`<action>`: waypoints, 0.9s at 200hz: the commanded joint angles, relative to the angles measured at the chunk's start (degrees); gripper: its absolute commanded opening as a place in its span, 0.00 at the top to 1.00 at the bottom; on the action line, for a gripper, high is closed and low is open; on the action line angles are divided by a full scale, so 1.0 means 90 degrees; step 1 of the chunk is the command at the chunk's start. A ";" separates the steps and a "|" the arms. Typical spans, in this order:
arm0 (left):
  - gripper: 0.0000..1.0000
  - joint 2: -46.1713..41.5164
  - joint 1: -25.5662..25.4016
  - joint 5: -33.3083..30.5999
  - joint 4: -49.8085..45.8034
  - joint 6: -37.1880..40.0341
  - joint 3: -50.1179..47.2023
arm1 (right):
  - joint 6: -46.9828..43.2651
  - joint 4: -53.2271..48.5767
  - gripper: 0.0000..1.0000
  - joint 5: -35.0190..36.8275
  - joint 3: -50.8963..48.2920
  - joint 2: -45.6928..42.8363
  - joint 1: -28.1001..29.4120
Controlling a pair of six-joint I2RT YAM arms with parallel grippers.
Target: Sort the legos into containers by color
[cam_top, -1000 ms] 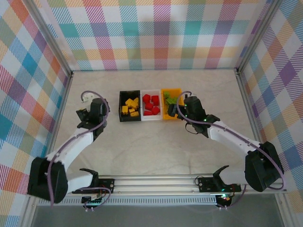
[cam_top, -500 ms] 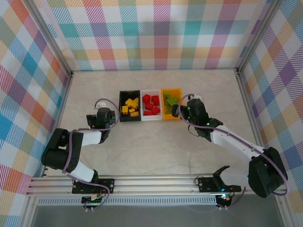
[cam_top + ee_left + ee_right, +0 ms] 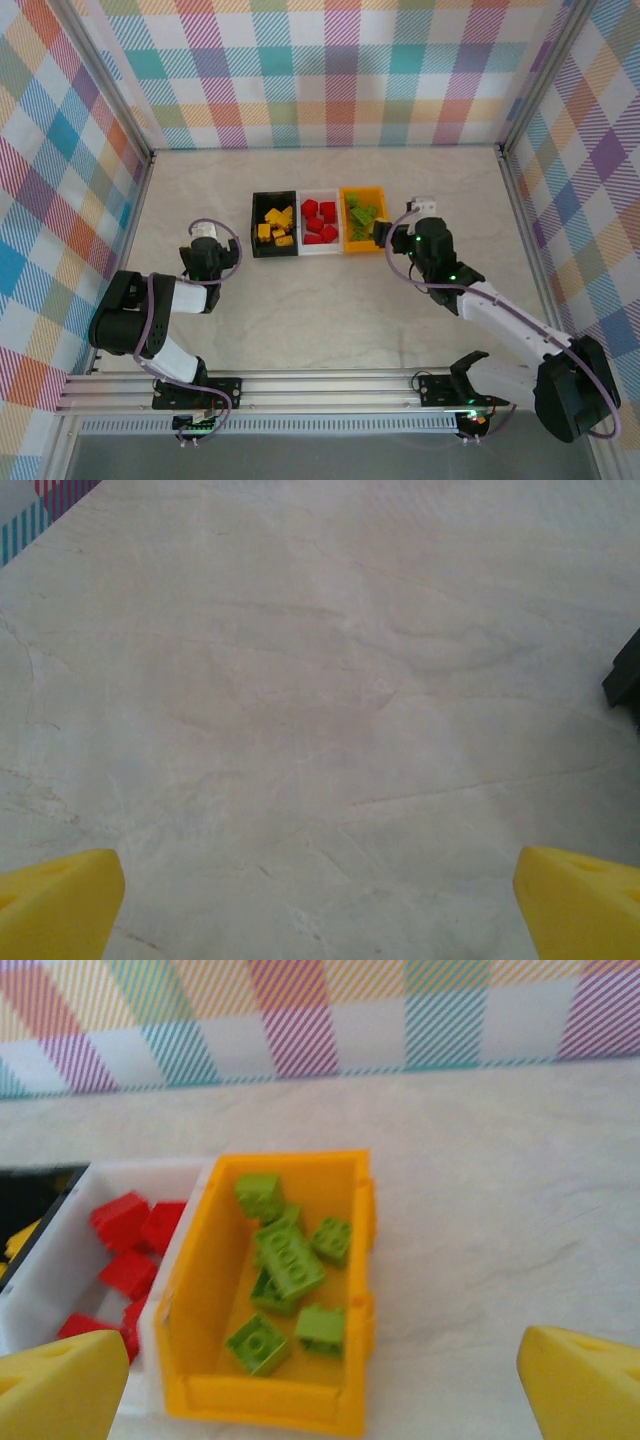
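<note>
Three bins stand in a row at the table's middle. The black bin [image 3: 274, 245] holds yellow legos [image 3: 275, 224], the white bin [image 3: 320, 246] holds red legos [image 3: 319, 222], and the orange-yellow bin [image 3: 362, 245] holds lime green legos [image 3: 362, 213]. My right gripper [image 3: 384, 234] hovers open just near-right of the orange-yellow bin [image 3: 190, 1310], with the green legos [image 3: 290, 1260] ahead of its empty fingers [image 3: 60, 1385]. My left gripper [image 3: 206, 240] is open and empty over bare table, left of the black bin, whose corner [image 3: 625, 675] shows at the edge.
Checked walls enclose the table on three sides. The right wrist view also shows the white bin's rim [image 3: 150, 1168] with red legos [image 3: 125, 1220] and a corner of the black bin [image 3: 30, 1185]. Bare tabletop [image 3: 320, 310] lies between the bins and the arm bases.
The left arm has bent, carrying its gripper down closer to the table. The right gripper has drawn back to the right of the orange-yellow bin.
</note>
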 commanded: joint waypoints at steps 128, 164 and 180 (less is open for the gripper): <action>0.00 -0.0047 0.0023 0.0041 0.0289 -0.0064 0.0111 | -0.1027 0.4757 0.00 -0.1694 -0.1839 0.2639 -0.3076; 0.00 -0.0045 0.0022 0.0041 0.0285 -0.0057 0.0110 | -0.1058 0.4316 0.00 -0.1182 -0.1505 0.2834 -0.2870; 0.00 -0.0041 0.0029 0.0039 0.0289 -0.0065 0.0110 | -0.1064 0.4354 0.00 -0.1178 -0.1516 0.2846 -0.2861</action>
